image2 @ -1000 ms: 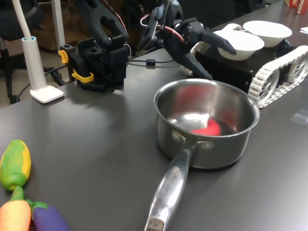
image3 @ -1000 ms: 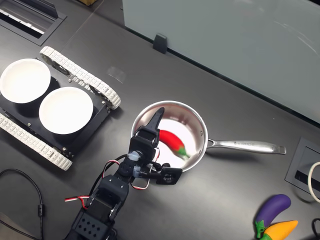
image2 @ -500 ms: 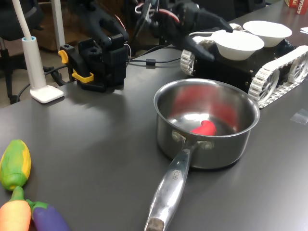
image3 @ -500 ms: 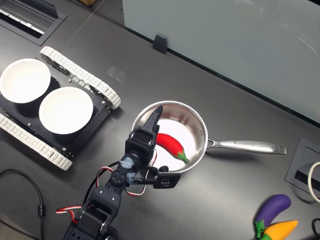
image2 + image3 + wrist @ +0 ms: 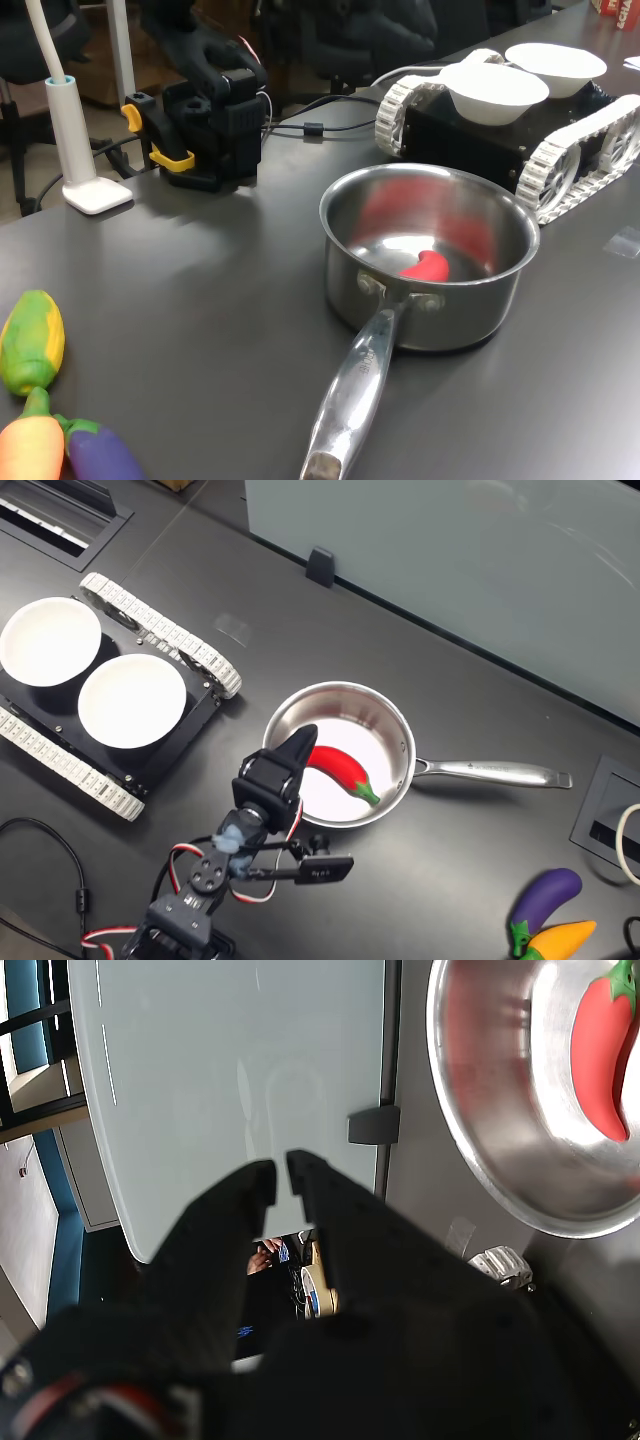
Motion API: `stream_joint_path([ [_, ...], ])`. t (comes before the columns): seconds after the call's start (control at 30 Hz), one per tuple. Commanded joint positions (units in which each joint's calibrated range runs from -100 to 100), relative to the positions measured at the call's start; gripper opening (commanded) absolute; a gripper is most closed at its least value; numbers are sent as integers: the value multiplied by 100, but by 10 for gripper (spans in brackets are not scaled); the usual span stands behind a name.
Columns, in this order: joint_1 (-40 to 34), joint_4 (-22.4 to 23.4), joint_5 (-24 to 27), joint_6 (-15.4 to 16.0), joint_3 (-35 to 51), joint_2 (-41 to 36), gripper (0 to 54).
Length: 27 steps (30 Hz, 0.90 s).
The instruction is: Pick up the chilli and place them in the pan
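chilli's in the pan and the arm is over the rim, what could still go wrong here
The hand hangs over the near rim of the pan, so a low or sideways swing might clip the rim and shove the pan. The long handle would swing with it. The chilli lies loose on the pan floor, so a knock could slide it about, though the deep wall should probably keep it in.

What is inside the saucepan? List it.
The saucepan holds one red chilli lying on its floor. The end effector overhangs the rim, hiding some of the floor.
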<state>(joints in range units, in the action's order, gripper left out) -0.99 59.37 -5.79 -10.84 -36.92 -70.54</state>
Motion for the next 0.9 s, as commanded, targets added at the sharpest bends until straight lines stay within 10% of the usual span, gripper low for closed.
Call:
stream_joint_path([
  [0.0,156,353,63,100,671,-247,0],
  [0.87,271,2161,137,655,-456,-1580,0],
])
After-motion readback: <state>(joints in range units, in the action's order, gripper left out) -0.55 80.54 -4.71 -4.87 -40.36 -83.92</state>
